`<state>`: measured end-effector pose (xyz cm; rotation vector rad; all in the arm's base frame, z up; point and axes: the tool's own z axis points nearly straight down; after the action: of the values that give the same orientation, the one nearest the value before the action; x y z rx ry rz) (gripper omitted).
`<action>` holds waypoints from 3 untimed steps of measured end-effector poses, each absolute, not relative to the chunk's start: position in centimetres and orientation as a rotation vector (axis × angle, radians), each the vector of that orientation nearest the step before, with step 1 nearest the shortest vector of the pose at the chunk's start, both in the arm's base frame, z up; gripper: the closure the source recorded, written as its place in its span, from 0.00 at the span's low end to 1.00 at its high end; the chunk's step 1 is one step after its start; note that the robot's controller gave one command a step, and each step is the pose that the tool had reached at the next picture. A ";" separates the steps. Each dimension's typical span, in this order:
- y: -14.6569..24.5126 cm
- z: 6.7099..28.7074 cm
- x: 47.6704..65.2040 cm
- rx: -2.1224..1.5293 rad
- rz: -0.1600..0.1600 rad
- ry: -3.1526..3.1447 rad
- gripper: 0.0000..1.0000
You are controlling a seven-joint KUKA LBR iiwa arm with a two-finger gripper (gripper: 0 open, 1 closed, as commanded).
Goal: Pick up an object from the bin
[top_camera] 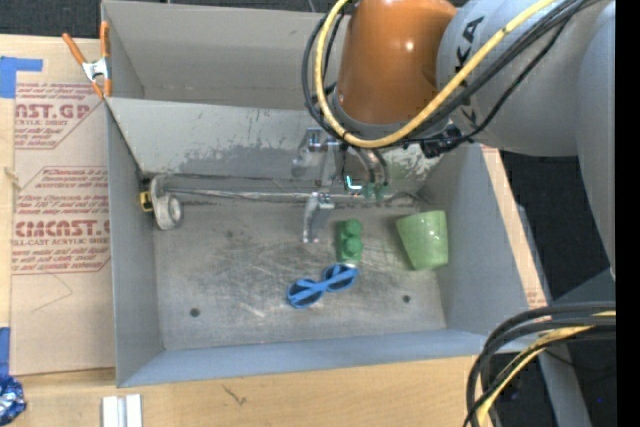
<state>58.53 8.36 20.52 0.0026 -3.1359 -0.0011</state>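
— Grey sheet-metal bin (205, 50), its floor scuffed and scratched dull. What lies nearest the jaws?

— A long, thin, bright metal rod (240, 188) with a small pale cylinder on its far end (165, 212). It lies flat on the bin floor and runs straight across between the jaws, reaching well away from them on the side opposite the arm's glossy orange dome (395, 50).

— Are the jaws clenched on it?

— No, they stand spread, one shiny metal finger on each side of the rod. Whether they touch it, I cannot tell.

— And the rest?

— A small knobbly green plastic piece (348, 240) sits just beside the jaws, toward the near wall. Past it, on the arm's side, a smooth pale green plastic cup (422, 240) lies tipped. Further toward the near wall, apart from the jaws, a blue looped plastic piece (322, 286) lies flat.
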 end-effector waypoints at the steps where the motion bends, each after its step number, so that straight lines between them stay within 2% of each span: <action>1: 2.7 7.2 51.4 0.108 -0.003 -3.153 0.00; 2: 3.9 10.1 50.7 0.057 -0.003 -3.144 0.00; 3: 2.3 10.6 50.1 -0.044 -0.001 -3.140 0.00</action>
<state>50.07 2.29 10.63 -0.0443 -3.1404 -0.0011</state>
